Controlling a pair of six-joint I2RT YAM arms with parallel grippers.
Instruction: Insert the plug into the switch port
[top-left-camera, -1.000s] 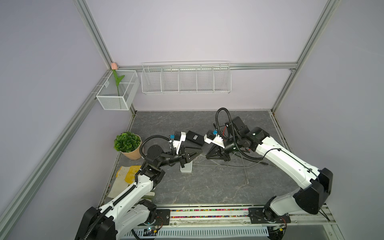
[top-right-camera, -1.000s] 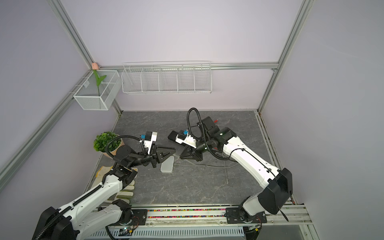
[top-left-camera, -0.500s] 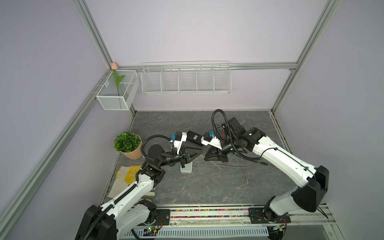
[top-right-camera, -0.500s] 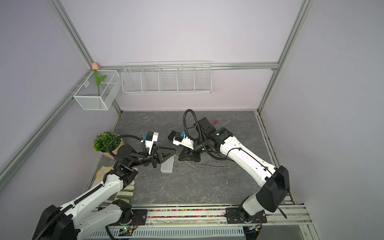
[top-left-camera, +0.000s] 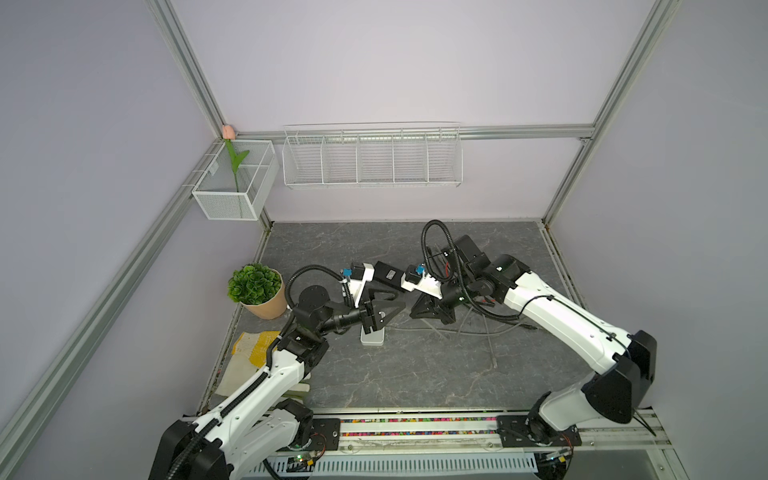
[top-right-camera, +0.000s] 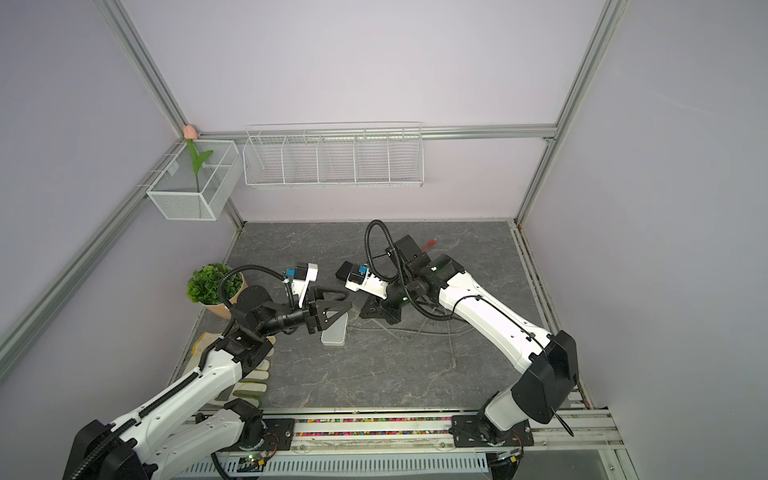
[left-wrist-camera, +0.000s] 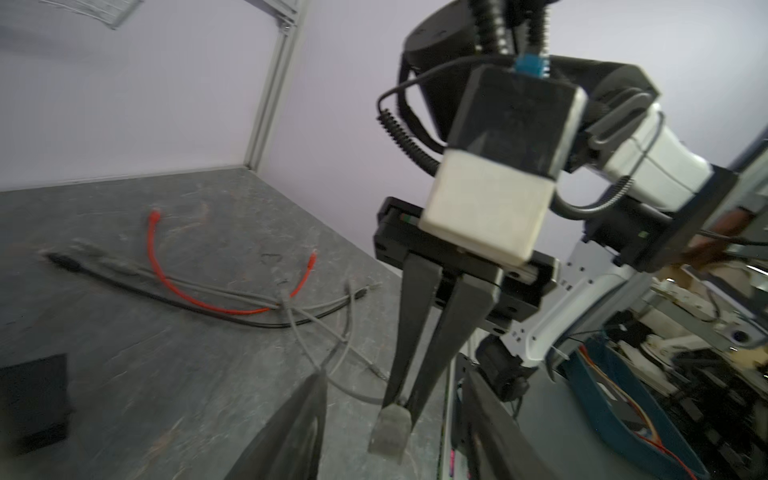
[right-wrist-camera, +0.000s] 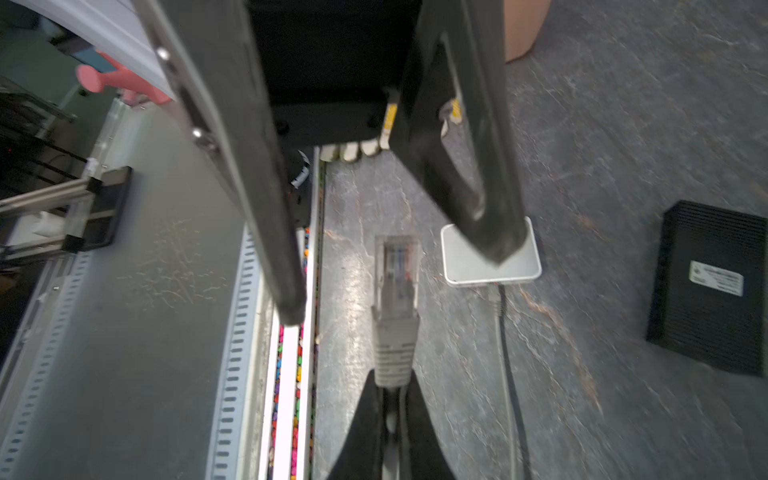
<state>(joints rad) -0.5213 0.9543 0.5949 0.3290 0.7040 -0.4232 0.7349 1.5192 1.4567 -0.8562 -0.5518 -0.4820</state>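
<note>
Right gripper (right-wrist-camera: 392, 382): jaws pinched shut on the boot of the grey RJ45 plug (right-wrist-camera: 395, 307), clear nose sticking out ahead. Left gripper (top-left-camera: 399, 301): jaws spread wide, facing it, just beside. Small white box (top-left-camera: 372, 336) on the desk (top-left-camera: 415, 374) under the left jaws, a cable running to its end. Black ribbed box (right-wrist-camera: 706, 286) lies flat, apart from the white one. Red patch cable (left-wrist-camera: 166, 282) lies loose among grey leads further out.

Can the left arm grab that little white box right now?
Not right now. The left gripper is open but still well above the white box, pointing sideways. Nothing seems to sit between them.
</note>
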